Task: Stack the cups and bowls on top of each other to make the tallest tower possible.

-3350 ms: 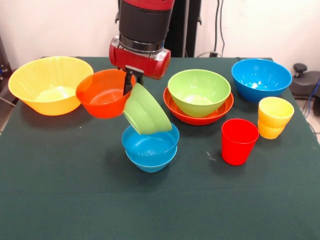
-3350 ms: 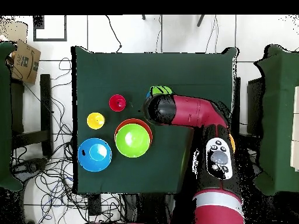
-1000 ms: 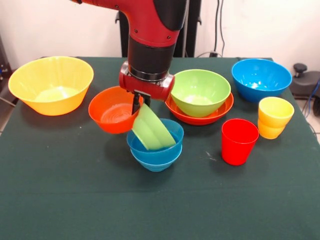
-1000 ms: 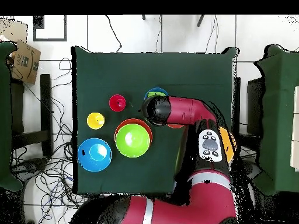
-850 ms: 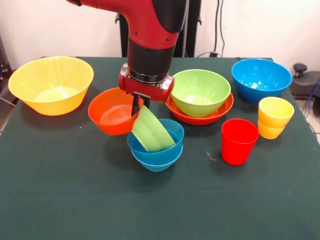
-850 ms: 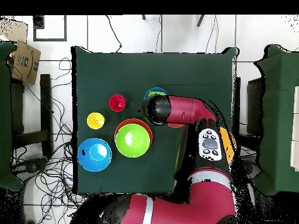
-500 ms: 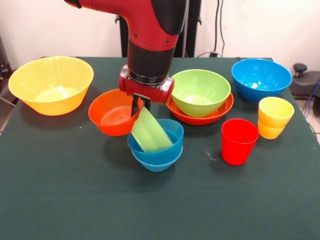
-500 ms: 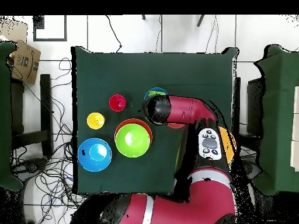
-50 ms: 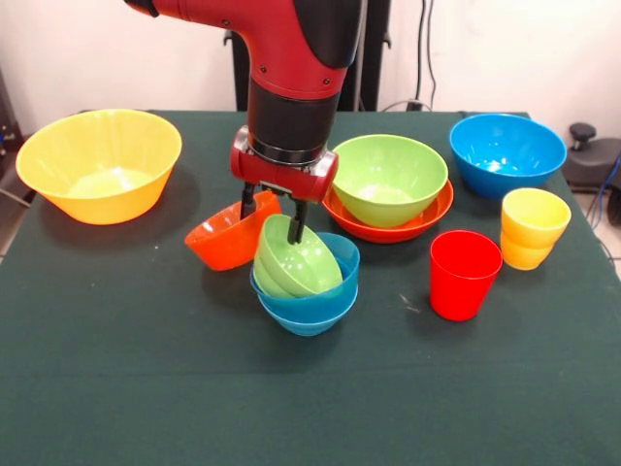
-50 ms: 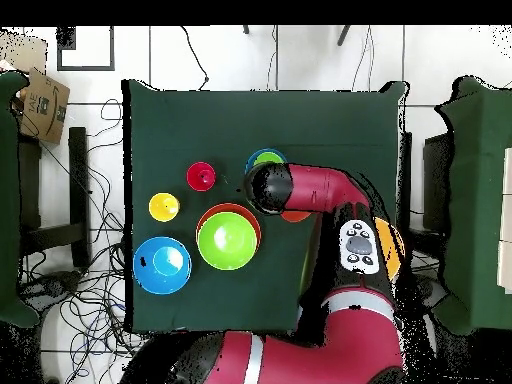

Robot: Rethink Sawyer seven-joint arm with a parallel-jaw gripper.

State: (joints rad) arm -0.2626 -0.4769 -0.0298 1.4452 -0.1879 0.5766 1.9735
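My gripper (image 9: 271, 212) stands open just above a small green bowl (image 9: 296, 260), which lies tilted inside a small blue bowl (image 9: 306, 303) at the table's middle. One finger (image 9: 294, 219) reaches to the green bowl's rim. The other finger (image 9: 247, 200) is at the rim of a small red-orange bowl (image 9: 223, 243), which leans tilted against the pile. To the right stand the red cup (image 9: 463, 274) and the yellow cup (image 9: 532, 226). In the overhead view the arm (image 10: 300, 190) hides the gripper and most of the small blue bowl (image 10: 264, 157).
A large yellow bowl (image 9: 97, 161) sits at the left. A large green bowl (image 9: 386, 175) rests in a shallow red-orange bowl (image 9: 388, 226) behind the pile. A large blue bowl (image 9: 506, 150) stands at the back right. A dark green cloth (image 9: 146, 369) covers the table.
The gripper has opened and let go of the small green bowl, which has settled into the small blue bowl. The small red-orange bowl has tilted.
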